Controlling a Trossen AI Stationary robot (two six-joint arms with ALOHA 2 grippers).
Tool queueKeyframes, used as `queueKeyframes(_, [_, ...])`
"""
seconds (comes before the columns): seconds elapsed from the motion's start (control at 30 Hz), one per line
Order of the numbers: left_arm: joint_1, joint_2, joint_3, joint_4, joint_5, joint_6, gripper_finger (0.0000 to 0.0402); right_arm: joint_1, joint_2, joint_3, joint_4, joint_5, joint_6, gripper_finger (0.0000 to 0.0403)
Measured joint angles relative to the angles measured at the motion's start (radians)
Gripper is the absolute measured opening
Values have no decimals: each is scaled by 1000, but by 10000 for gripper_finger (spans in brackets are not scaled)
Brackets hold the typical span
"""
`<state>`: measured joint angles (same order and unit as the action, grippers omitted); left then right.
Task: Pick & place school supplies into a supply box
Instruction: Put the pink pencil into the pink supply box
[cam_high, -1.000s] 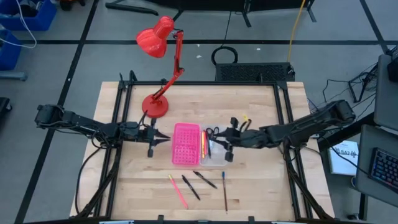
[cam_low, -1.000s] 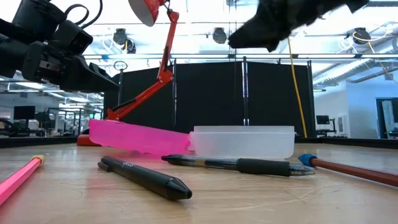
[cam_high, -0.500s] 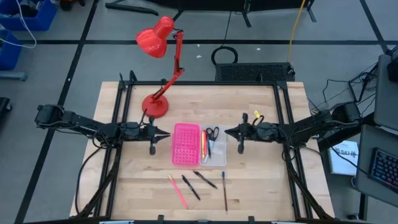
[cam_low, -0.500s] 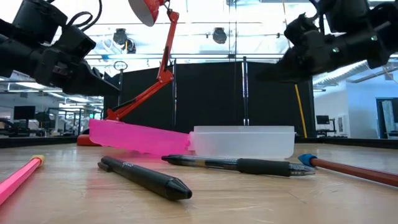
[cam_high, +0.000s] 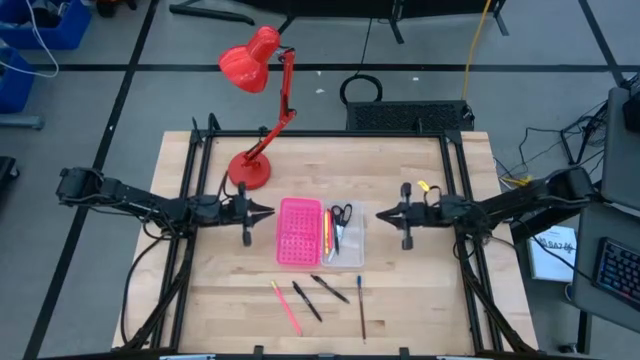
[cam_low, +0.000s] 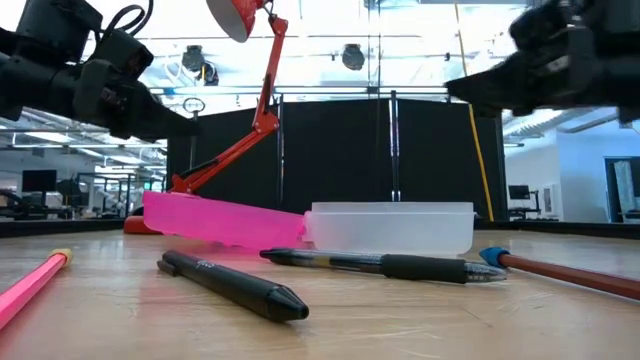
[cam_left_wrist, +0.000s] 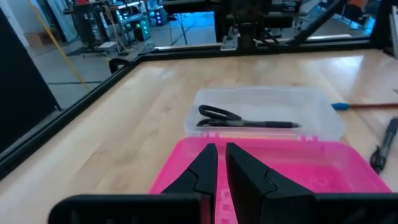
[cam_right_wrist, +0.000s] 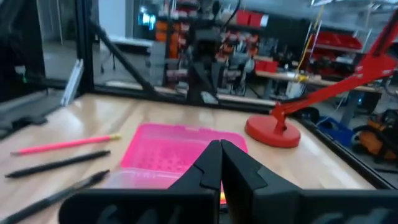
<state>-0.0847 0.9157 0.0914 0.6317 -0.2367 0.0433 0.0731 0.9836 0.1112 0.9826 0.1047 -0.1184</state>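
The supply box lies open mid-table, its pink dotted half (cam_high: 299, 232) joined to the clear tray (cam_high: 345, 245). Inside the tray lie black-handled scissors (cam_high: 342, 213), a black pen (cam_left_wrist: 261, 124) and a pink and yellow pencil (cam_high: 327, 230). Near the front edge lie a pink pencil (cam_high: 285, 305), two black pens (cam_high: 307, 300) (cam_high: 330, 289) and a brown pencil (cam_high: 361, 305). My left gripper (cam_high: 268, 211) hovers slightly open left of the pink half. My right gripper (cam_high: 380, 213) hovers shut right of the tray. Both are empty.
A red desk lamp stands with its base (cam_high: 249, 170) at the far left of the table, its arm leaning over the far edge. A black frame (cam_high: 190, 200) rims the table. Bare wood lies on both sides of the box.
My right gripper has drawn back from over the clear tray toward the table's right edge, and now hovers clear of the box. The scissors and pens stay in the tray.
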Motion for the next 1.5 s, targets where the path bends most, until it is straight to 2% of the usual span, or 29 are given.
queueKeyframes(0.17, [-21, 0, 0, 0, -1, 0, 42, -21, -175, -93, 30, 9, 4, 0])
queueKeyframes(0.27, [-24, 0, 0, -1, 0, 0, 42, -51, -277, -91, -56, 23, 4, 0])
queueKeyframes(0.47, [-40, 0, 0, -54, 36, 49, 42, -96, -410, -92, -153, -149, 1, 0])
queueKeyframes(0.57, [-75, 1, 30, -97, 72, 63, 42, -109, -444, -92, -154, -185, 0, 0])
queueKeyframes(0.63, [-111, 0, 96, -205, 47, 50, 42, -121, -454, -93, -155, -183, -13, 0])
queueKeyframes(0.8, [-254, 78, 349, -690, -49, -65, 42, -151, -453, -93, -161, -184, -21, 0])
queueKeyframes(1.03, [-410, 315, 688, -1127, -45, -167, 42, -153, -452, -94, -169, -185, -2, 0])
queueKeyframes(1.1, [-429, 391, 763, -1227, -3, -201, 42, -152, -452, -94, -175, -185, 9, 0])
queueKeyframes(1.2, [-462, 510, 850, -1308, 100, -185, 42, -152, -452, -95, -175, -185, 27, 0])
queueKeyframes(1.33, [-532, 658, 931, -1359, 156, -15, 42, -152, -452, -95, -175, -185, 28, 0])
queueKeyframes(1.4, [-560, 718, 955, -1366, 133, 29, 42, -152, -452, -95, -174, -185, 37, 0])
queueKeyframes(1.5, [-579, 775, 998, -1364, 18, 19, 43, -152, -452, -95, -173, -185, 62, 0])
